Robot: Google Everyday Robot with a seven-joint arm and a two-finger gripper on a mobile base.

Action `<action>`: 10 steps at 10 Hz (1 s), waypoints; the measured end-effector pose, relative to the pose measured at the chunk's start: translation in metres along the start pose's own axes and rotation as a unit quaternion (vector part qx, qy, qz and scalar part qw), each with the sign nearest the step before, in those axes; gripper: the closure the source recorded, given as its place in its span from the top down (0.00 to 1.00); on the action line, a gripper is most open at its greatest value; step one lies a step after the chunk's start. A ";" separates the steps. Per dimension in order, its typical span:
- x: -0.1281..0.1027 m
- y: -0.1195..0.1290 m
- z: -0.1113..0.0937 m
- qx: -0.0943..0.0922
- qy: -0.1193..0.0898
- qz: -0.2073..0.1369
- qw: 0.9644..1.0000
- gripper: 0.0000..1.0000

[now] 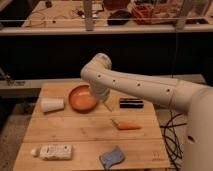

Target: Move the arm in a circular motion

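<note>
The arm [135,86] is a large cream-white tube with small dark dots. It reaches from the right edge across the wooden table [75,131] to a rounded joint [101,66] and then bends down. The gripper [106,103] hangs below that joint, well above the table by the right rim of an orange bowl [81,98]. It holds nothing that I can make out.
A white cup [52,105] lies on its side left of the bowl. A black object [131,103] sits right of the gripper, a carrot [128,126] in front of it. A white bottle [54,151] and a blue cloth [112,157] lie near the front edge. Cables [174,137] hang at the right.
</note>
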 end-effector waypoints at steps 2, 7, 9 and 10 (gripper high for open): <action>0.005 -0.002 0.003 0.002 0.000 -0.001 1.000 0.80; 0.040 0.014 0.002 0.005 -0.009 0.011 1.000 0.80; 0.050 0.016 0.003 0.006 -0.013 0.016 1.000 0.80; 0.057 0.024 0.002 0.006 -0.016 0.021 1.000 0.80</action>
